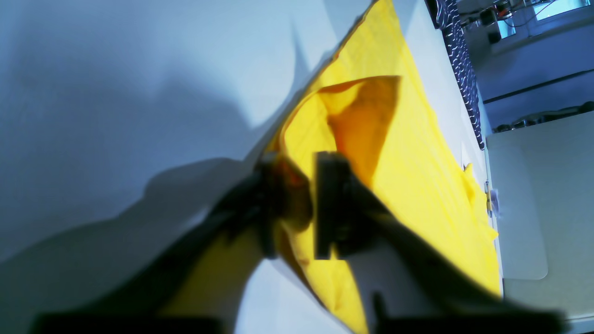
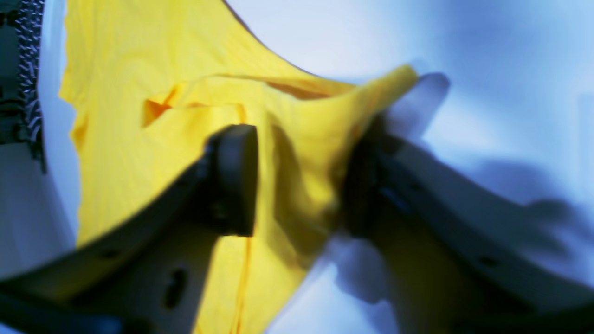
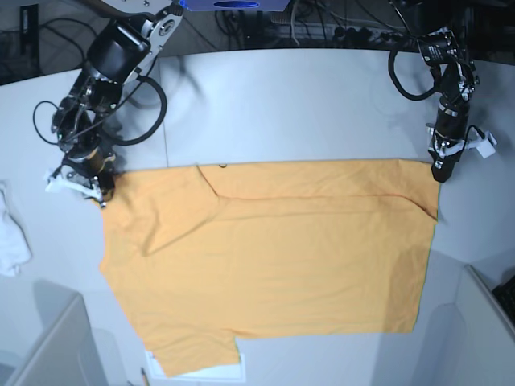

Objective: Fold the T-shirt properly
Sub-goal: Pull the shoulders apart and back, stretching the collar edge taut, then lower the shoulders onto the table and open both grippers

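Between your left hand [image 1: 297,208] jaws, the left wrist view shows an edge of the plain orange-yellow cotton T-shirt [image 1: 417,153]. Right wrist view: your right hand [image 2: 297,181] is closing on another bunched edge. From the base view, the shirt lies spread on the white table [image 3: 306,104]; lift both corners evenly, keeping that far edge taut.

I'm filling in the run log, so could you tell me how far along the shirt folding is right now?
Early stage. Done: the T-shirt lies spread on the table, with one far strip apparently turned over. Under way: the left gripper and right gripper are each closing on a far corner, the fabric bunched between their jaws. Left: sleeves, sides and the final fold; no compact shape shows yet.
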Action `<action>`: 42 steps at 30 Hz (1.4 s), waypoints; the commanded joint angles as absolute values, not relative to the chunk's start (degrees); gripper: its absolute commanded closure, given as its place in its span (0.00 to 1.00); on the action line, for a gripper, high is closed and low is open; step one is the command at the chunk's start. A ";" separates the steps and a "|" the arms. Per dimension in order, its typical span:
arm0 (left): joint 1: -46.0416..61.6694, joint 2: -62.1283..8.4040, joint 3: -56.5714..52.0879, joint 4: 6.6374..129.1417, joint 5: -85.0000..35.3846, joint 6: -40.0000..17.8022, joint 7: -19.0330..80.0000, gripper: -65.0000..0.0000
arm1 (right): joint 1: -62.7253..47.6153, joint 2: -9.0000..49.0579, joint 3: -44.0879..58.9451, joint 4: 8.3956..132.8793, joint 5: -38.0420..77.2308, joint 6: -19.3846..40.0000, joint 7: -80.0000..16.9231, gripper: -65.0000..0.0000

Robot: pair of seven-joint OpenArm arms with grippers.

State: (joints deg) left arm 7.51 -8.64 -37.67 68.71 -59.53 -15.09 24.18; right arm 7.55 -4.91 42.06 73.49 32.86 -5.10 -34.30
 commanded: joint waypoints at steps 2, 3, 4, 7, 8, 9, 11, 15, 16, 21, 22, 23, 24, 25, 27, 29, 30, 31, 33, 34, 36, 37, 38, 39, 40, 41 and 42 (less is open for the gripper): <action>7.78 -8.75 -37.23 68.44 -59.38 -13.76 25.54 1.00 | 7.43 -4.97 41.98 73.54 31.52 -6.46 -36.44 0.94; 7.78 -8.75 -36.35 68.70 -58.68 -13.76 25.54 1.00 | 7.52 -4.97 41.98 73.63 31.52 -6.46 -36.53 1.00; 7.69 -8.84 -35.21 69.41 -57.71 -13.76 25.54 1.00 | 7.60 -4.97 41.98 73.80 31.60 -6.46 -36.62 1.00; 7.25 -9.80 -33.19 72.66 -55.52 -13.67 25.54 1.00 | 8.31 -4.26 41.98 73.89 31.78 -6.73 -36.88 1.00; 7.25 -9.80 -33.10 73.80 -55.43 -13.67 25.54 1.00 | 8.40 -3.65 41.98 74.24 31.78 -6.73 -37.41 1.00; 7.43 -9.80 -33.19 74.95 -55.34 -13.58 25.54 1.00 | 8.57 -3.38 42.24 74.86 31.87 -6.81 -38.73 1.00; 7.78 -9.89 -33.27 77.32 -55.34 -13.49 25.80 1.00 | 8.57 -3.03 42.33 77.76 31.87 -6.81 -41.45 1.00; 9.71 -11.12 -34.68 82.15 -55.34 -12.26 30.02 1.00 | 7.52 -3.47 42.51 86.11 31.87 -6.90 -46.64 1.00; 9.71 -11.21 -35.82 83.21 -55.34 -11.38 31.16 1.00 | 7.43 -3.65 42.51 87.87 31.87 -6.90 -47.78 1.00; 6.99 -11.21 -42.07 89.01 -55.34 -10.68 37.41 1.00 | 9.54 -3.82 42.51 93.23 31.87 -6.99 -51.47 1.00; 6.46 -11.21 -42.95 90.24 -55.34 -10.68 39.34 1.00 | 9.80 -3.82 42.59 94.55 31.87 -7.69 -52.53 1.00; 6.37 -11.21 -43.65 91.12 -55.08 -10.68 41.01 1.00 | 9.89 -3.82 43.21 95.60 31.87 -8.57 -53.49 1.00; 6.37 -11.21 -44.53 92.09 -55.08 -10.68 42.86 1.00 | 9.89 -4.00 43.82 96.75 31.87 -9.27 -54.90 1.00; 6.55 -11.21 -45.23 92.97 -54.99 -10.68 44.44 1.00 | 9.71 -4.09 44.44 97.27 31.87 -9.45 -56.22 1.00; 9.01 -11.12 -46.64 93.85 -54.99 -10.68 46.46 1.00 | 8.40 -4.18 45.14 97.19 31.87 -9.45 -58.07 1.00; 12.35 -11.03 -47.34 94.02 -54.99 -10.95 46.73 1.00 | 5.32 -4.26 44.97 97.27 31.87 -9.45 -57.98 1.00; 13.67 -11.03 -47.43 93.76 -54.99 -11.03 46.73 1.00 | 4.09 -4.35 44.97 97.27 31.87 -9.45 -57.45 1.00; 14.99 -11.03 -47.60 93.58 -54.99 -11.03 46.73 1.00 | 2.95 -4.35 44.97 97.19 31.87 -9.45 -56.84 1.00; 16.40 -11.03 -47.08 93.85 -54.99 -11.03 46.73 1.00 | 1.80 -4.35 44.88 96.66 31.87 -9.45 -55.34 1.00; 16.92 -10.86 -47.08 94.11 -54.99 -11.03 46.73 1.00 | 1.63 -4.09 44.88 96.31 31.87 -9.45 -55.08 1.00; 17.01 -10.15 -47.08 93.93 -54.99 -10.95 46.99 1.00 | 1.01 -3.82 45.05 95.25 31.87 -9.45 -55.34 1.00; 17.01 -10.15 -47.08 93.76 -54.99 -10.77 46.99 1.00 | 0.84 -3.74 44.88 95.08 31.87 -9.45 -55.16 1.00; 17.71 -9.89 -47.52 94.20 -54.99 -10.77 46.99 1.00 | -0.40 -3.47 45.05 95.25 31.87 -9.36 -55.52 1.00; 18.86 -10.07 -47.69 94.29 -54.99 -10.86 46.81 1.00 | -1.63 -3.38 44.88 95.08 31.87 -9.36 -55.25 1.00; 20.09 -10.07 -47.60 94.55 -54.99 -10.95 46.81 1.00 | -2.59 -3.56 44.79 95.08 31.87 -9.27 -54.99 1.00; 20.88 -10.07 -47.69 95.08 -54.99 -10.95 46.81 1.00 | -3.38 -3.74 44.88 95.16 31.87 -9.27 -54.99 1.00; 21.85 -10.07 -47.69 95.69 -54.99 -11.03 46.81 1.00 | -4.53 -3.74 44.88 95.16 31.87 -9.19 -54.99 1.00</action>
State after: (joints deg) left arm 22.02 -9.04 -47.27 94.28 -53.95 -10.50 47.86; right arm -5.43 -4.29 44.88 94.11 31.11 -9.61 -55.77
